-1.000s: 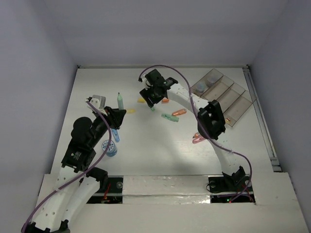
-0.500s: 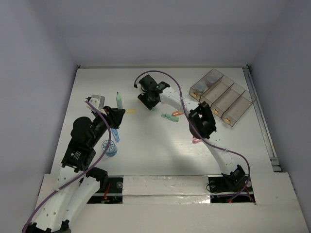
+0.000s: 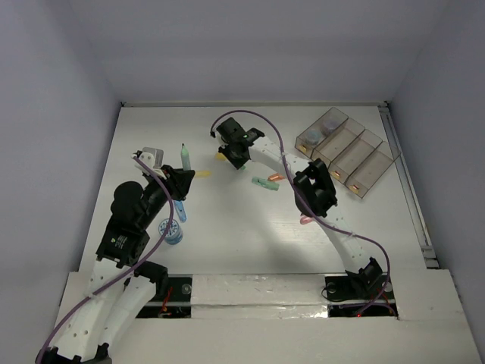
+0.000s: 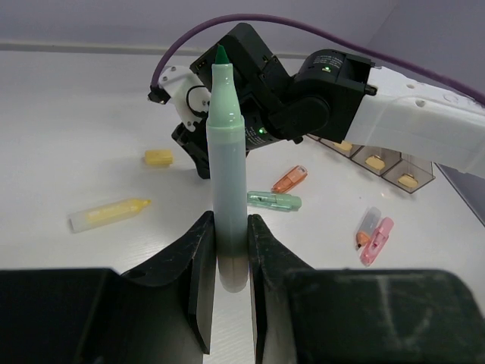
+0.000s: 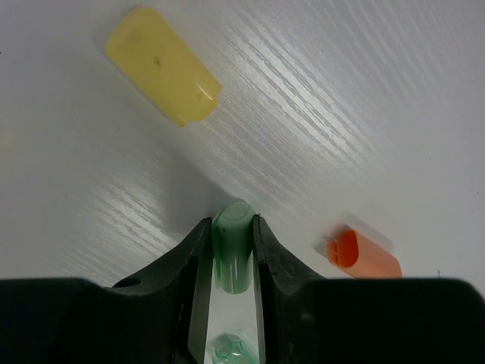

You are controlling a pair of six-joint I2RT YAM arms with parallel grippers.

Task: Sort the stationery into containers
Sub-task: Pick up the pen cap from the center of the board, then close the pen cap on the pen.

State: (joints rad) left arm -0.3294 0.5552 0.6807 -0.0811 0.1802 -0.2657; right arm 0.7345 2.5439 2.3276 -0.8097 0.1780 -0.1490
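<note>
Toward the far edge of the white counter (image 3: 227, 227), the right gripper (image 5: 231, 221) is squeezing a short pale-green plastic stub (image 5: 233, 262), jaws pressing both its sides. The smooth, rounded piece is likely risking a slip on lifting. The left gripper (image 4: 229, 220), nearly closed, is clamping a tall mint-green marker pen (image 4: 226, 152) by its base, where it may tilt. The brown-tinted clear plastic bins (image 3: 377, 161) are sitting near the far right corner.

Far right on the table (image 3: 242, 235): row of bins (image 3: 365, 157), small pieces (image 3: 330, 126) inside. Left of bins: loose sticks (image 3: 265, 183). Near left: a roll (image 3: 171, 230).
</note>
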